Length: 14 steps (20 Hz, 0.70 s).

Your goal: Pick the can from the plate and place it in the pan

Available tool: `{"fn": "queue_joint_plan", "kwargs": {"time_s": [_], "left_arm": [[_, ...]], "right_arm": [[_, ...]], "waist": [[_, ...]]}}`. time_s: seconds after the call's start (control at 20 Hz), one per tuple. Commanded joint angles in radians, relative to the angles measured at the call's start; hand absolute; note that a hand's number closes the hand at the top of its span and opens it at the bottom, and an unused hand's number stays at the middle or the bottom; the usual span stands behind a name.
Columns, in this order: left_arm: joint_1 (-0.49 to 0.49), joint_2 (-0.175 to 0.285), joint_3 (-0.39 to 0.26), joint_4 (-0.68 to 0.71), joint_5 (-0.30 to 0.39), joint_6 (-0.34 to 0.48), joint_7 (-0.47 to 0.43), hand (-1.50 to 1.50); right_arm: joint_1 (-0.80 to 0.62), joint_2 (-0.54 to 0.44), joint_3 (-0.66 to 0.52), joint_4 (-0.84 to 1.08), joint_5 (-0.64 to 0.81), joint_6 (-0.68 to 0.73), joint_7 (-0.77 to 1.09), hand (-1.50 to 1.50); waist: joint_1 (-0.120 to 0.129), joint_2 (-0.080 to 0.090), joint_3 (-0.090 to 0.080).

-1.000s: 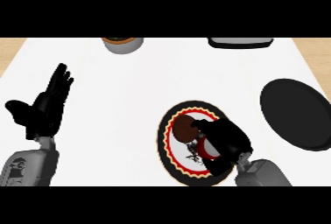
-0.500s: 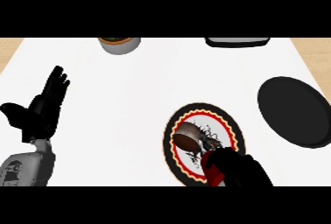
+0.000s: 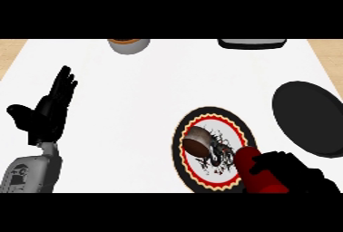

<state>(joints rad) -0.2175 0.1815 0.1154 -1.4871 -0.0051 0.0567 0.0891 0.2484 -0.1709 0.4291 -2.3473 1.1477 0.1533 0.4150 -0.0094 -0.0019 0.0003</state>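
Observation:
A round plate (image 3: 231, 124) with a black, red and yellow rim lies right of the counter's middle. A brown rounded thing (image 3: 197, 141) sits on its left part. The red can (image 3: 257, 176) lies tilted over the plate's lower right rim. My right hand (image 3: 296, 174) is at the view's lower right edge with its fingers curled round the can. The black pan (image 3: 311, 118) lies at the right edge, just beyond the plate. My left hand (image 3: 46, 113) rests open at the left, fingers up, far from the plate.
A grey bowl (image 3: 129, 45) with brown contents stands at the far edge, left of centre. A dark flat object (image 3: 252, 43) sits at the far right edge. The white counter (image 3: 134, 113) stretches between my left hand and the plate.
My right hand has drawn back from the plate's middle toward the lower right edge, the red can showing in its grasp. The brown thing is now uncovered. The left hand has not moved.

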Motion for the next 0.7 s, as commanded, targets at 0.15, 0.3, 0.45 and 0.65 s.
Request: {"fn": "queue_joint_plan", "kwargs": {"time_s": [0.15,0.3,0.45,0.65], "left_arm": [[0.001,-0.004,-0.005,-0.004,0.021,-0.028,-0.009,0.0],[0.036,0.001,-0.006,-0.063,0.026,-0.03,0.015,0.0],[-0.062,0.011,0.005,0.02,0.01,-0.014,0.037,0.0],[-0.019,0.002,0.014,0.013,0.017,-0.016,-0.006,0.0]], "right_arm": [[-0.129,0.077,-0.352,0.049,-0.355,-0.012,-0.035,1.5],[-0.198,0.01,-0.572,0.181,-0.498,-0.025,-0.124,1.5],[-0.281,-0.114,-0.72,0.39,-0.532,-0.031,-0.238,1.5],[-0.382,-0.212,-0.82,0.671,-0.562,-0.073,-0.393,1.5]], "waist": [[0.018,0.009,0.002],[0.024,0.005,0.003],[0.014,0.007,0.002],[0.018,0.006,0.001]]}}
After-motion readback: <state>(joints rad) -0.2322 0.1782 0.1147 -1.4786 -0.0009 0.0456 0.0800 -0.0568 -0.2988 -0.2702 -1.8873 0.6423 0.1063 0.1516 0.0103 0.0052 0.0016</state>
